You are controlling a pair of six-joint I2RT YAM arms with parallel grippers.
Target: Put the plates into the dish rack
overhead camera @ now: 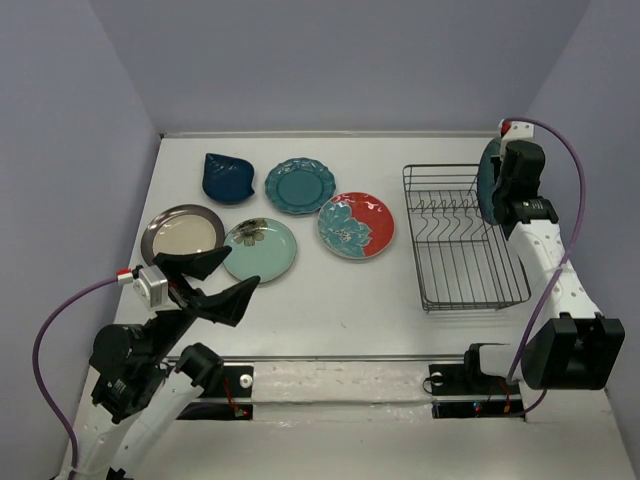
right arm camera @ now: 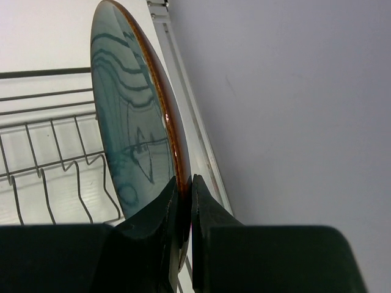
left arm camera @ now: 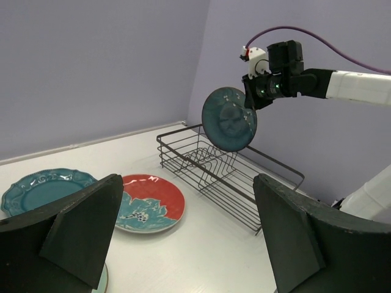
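Right gripper [right arm camera: 183, 186]: it's pinching the rim of the dark teal plate [left arm camera: 229, 119], jaws squeezed almost together with just the plate edge between them.

Dark teal plate: it's being held up on its edge, roughly upright, over the far right end of the dish rack [overhead camera: 465, 235]. From the left wrist view it's hanging just above the tines. Honestly can't tell if the bottom edge is brushing a wire or not.

Dish rack: it's sitting flat on the right side of the table [overhead camera: 340, 300], with the row of upright tines running across its far half.

Left gripper [overhead camera: 238, 275]: it's hovering over the near left part of the table, fingers spread wide apart, pointing toward the plates and the rack.

Silver plate [overhead camera: 182, 232]: it's lying flat at the far left, just beyond the left gripper.

Pale mint plate [overhead camera: 260, 250]: it's lying flat right beside the silver one, edges looking like they're touching or nearly so.

Navy leaf plate [overhead camera: 228, 177]: it's resting flat toward the back left.

Teal scalloped plate [overhead camera: 300, 186]: it's sitting flat just right of the navy one.

Red flowered plate [overhead camera: 356, 224]: it's lying flat between the teal scalloped plate and the rack, the closest of the flat ones to the rack.
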